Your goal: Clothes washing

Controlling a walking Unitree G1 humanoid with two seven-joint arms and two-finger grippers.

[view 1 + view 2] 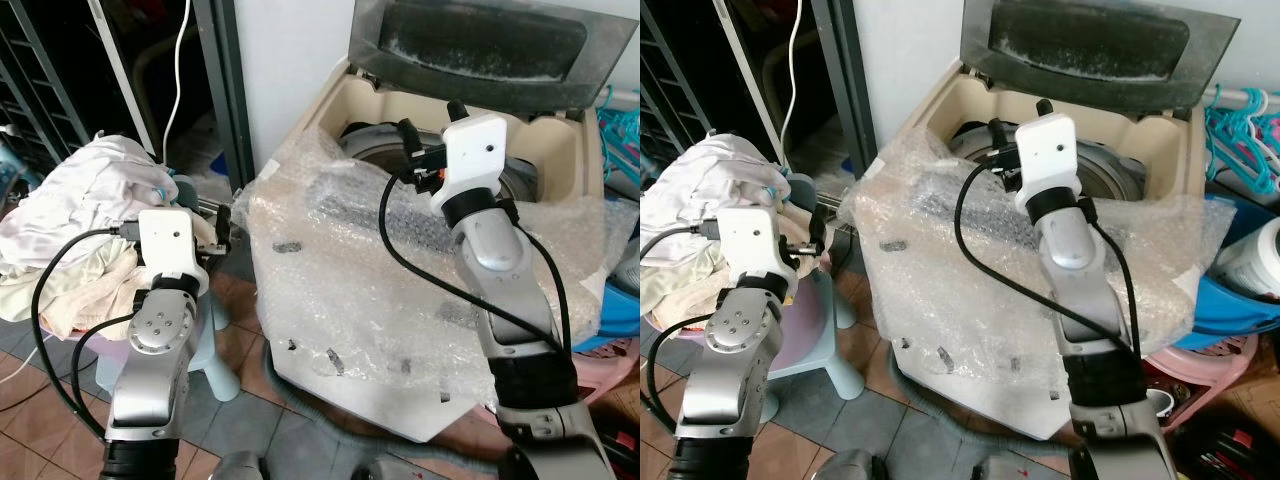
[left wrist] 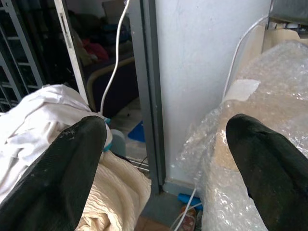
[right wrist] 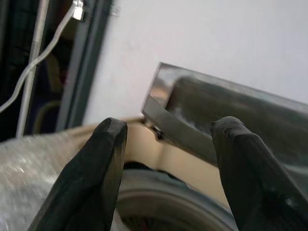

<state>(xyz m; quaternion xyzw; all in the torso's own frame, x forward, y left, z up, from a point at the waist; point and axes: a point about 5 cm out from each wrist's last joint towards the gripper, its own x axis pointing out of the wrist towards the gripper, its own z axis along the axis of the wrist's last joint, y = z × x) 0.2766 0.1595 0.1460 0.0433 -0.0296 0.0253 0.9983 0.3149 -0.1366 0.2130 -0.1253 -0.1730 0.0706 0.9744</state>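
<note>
Right there against the wall stands a beige top-loading washing machine (image 1: 330, 120), its dark lid (image 1: 470, 40) tipped up and back, so the drum (image 1: 375, 150) lies open; what is inside the drum I cannot make out from here. A sheet of bubble wrap (image 1: 350, 290) is draped over the machine's front and left side. To the left, a pile of white and cream clothes (image 1: 70, 220) is heaped in a pinkish-purple tub on a pale blue plastic stool (image 1: 215, 370). At the far right a blue basin (image 1: 1215, 300) sits on a pink stool (image 1: 1210, 355), with turquoise hangers (image 1: 1240, 130) above.

The right gripper (image 3: 166, 159) hangs over the drum's mouth, its two black fingers (image 3: 94, 178) spread wide apart, holding nothing and touching nothing. The left gripper (image 2: 163, 168) is held low between the clothes pile and the wrapped machine, fingers (image 2: 62, 178) likewise wide apart and empty, one finger close beside the cream cloth.
</note>
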